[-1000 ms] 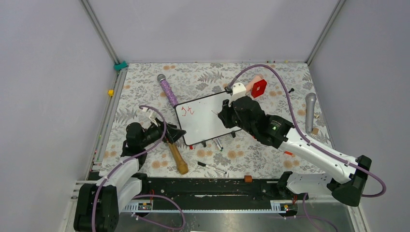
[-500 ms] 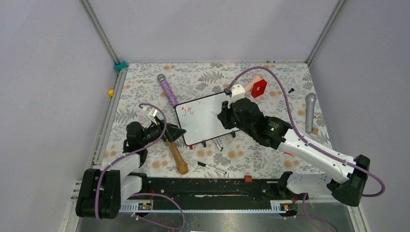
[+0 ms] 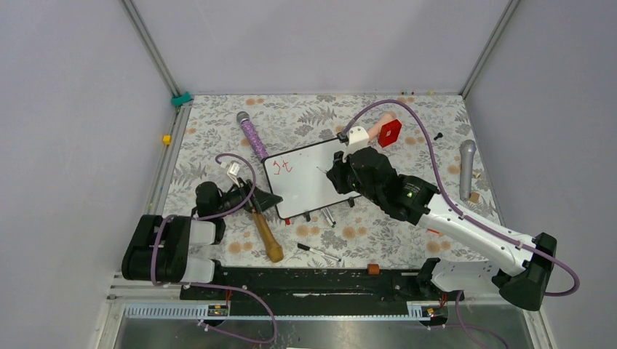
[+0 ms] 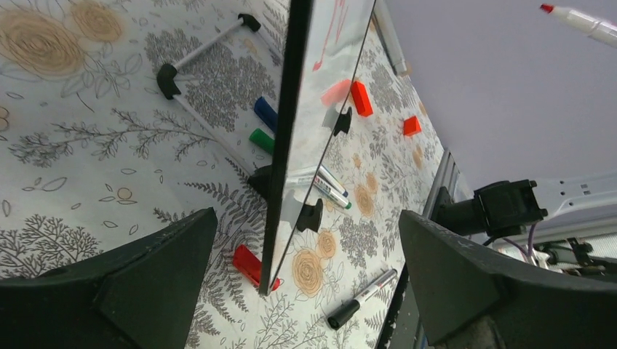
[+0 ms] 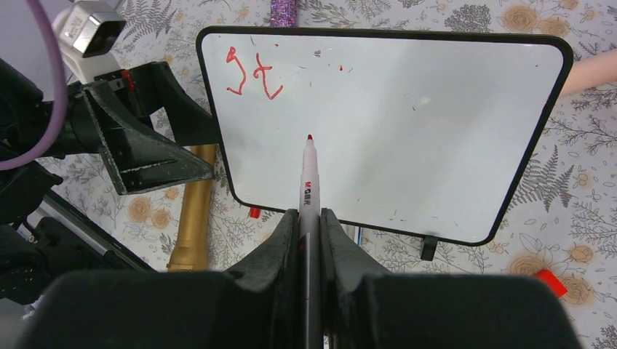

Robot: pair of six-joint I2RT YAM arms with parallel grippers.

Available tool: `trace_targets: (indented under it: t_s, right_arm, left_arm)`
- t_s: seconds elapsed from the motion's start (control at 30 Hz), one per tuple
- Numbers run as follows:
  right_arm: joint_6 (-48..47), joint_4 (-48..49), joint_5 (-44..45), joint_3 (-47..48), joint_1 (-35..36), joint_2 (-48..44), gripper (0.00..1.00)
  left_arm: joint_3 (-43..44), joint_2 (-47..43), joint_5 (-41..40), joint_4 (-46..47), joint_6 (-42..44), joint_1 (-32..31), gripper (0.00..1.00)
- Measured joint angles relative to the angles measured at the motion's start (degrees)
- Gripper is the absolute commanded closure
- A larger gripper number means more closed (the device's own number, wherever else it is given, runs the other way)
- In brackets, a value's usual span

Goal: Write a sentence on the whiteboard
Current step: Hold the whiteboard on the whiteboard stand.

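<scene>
The whiteboard (image 3: 309,178) lies mid-table with red lettering, the start of the sentence (image 3: 281,166), at its upper left. In the right wrist view those two red letters (image 5: 252,73) sit near the whiteboard (image 5: 407,123) corner. My right gripper (image 5: 310,222) is shut on a grey marker (image 5: 308,189), whose red tip hovers over the white surface below the letters. My left gripper (image 4: 305,283) is open, its fingers (image 4: 131,269) standing wide on either side of the whiteboard's black edge (image 4: 287,131) without touching it. From above, the left gripper (image 3: 268,200) sits at the board's near-left corner.
A gold microphone (image 3: 265,233) lies beside the left gripper. A purple microphone (image 3: 252,134) lies behind the board, a grey one (image 3: 466,167) far right, a red block (image 3: 390,132) at back. A black marker (image 3: 318,251) and more pens (image 3: 329,216) lie near the board's front edge.
The left gripper has come down a little and its jaws have spread a little wider around the board's corner. The right gripper with the marker has barely moved.
</scene>
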Motion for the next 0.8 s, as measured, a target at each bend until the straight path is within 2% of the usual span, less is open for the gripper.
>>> trace_targets:
  t_s: [0.2,0.33,0.53,0.63,0.67,0.8]
  right_arm:
    - [0.1,0.0,0.0,0.0,0.0,0.2,1.0]
    - [0.5,0.2,-0.2,0.2,0.0,1.8,1.0]
    - [1.2,1.3,-1.5,0.5,0.0,5.1,1.0]
    - [1.5,1.7,-1.6,0.8,0.0,6.5,1.0]
    - [1.6,1.7,-1.7,0.9,0.0,6.8,1.0]
    - [1.8,1.9,-2.5,1.0,0.0,7.7,1.0]
  left_arm:
    - [0.4,12.1,2.9,14.9,-5.4,0.0,0.01]
    - [2.1,16.0,4.6,19.7,-7.6,0.0,0.02]
    - [2.1,16.0,5.6,22.9,-6.0,0.0,0.22]
    - [2.3,16.1,7.4,23.5,-4.5,0.0,0.46]
    - [2.5,16.1,8.0,23.7,-3.7,0.0,0.47]
    - [2.6,16.0,8.8,24.0,-0.4,0.0,0.42]
